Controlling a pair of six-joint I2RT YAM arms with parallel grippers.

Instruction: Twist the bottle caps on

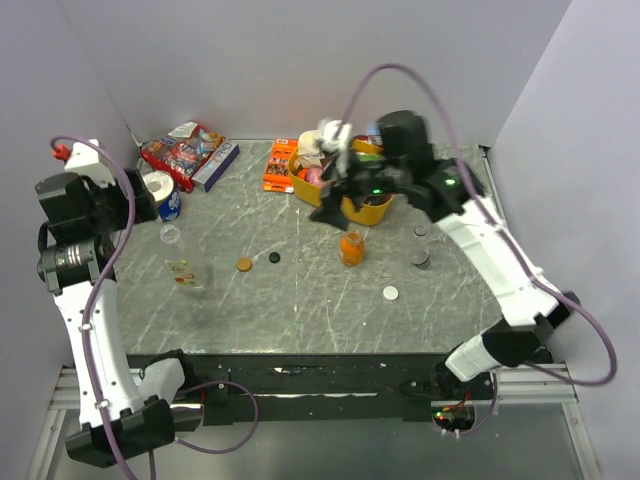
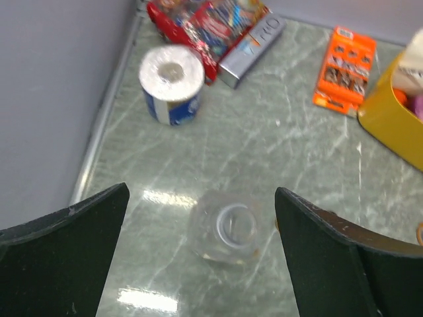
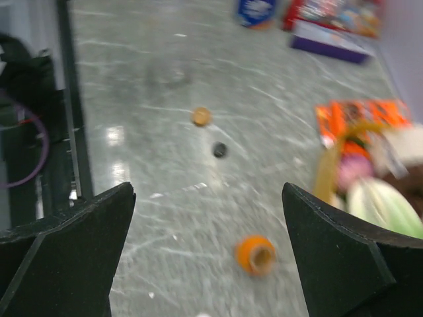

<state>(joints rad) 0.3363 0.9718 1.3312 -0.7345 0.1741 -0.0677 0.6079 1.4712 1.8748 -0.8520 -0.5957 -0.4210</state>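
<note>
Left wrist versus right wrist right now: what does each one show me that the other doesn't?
Only the left wrist: the clear bottle, open-mouthed, below the open left gripper; the right wrist gives at most a faint blur of it. Only the right wrist: the uncapped orange bottle, the black cap and the gold cap, each seen whole, beyond the open right gripper. Both: the orange packet, the yellow basket and the purple box.

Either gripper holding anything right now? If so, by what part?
Nothing held. The left gripper is open over an uncapped clear bottle, not touching it; the right gripper is open too, the orange bottle standing free below.
</note>
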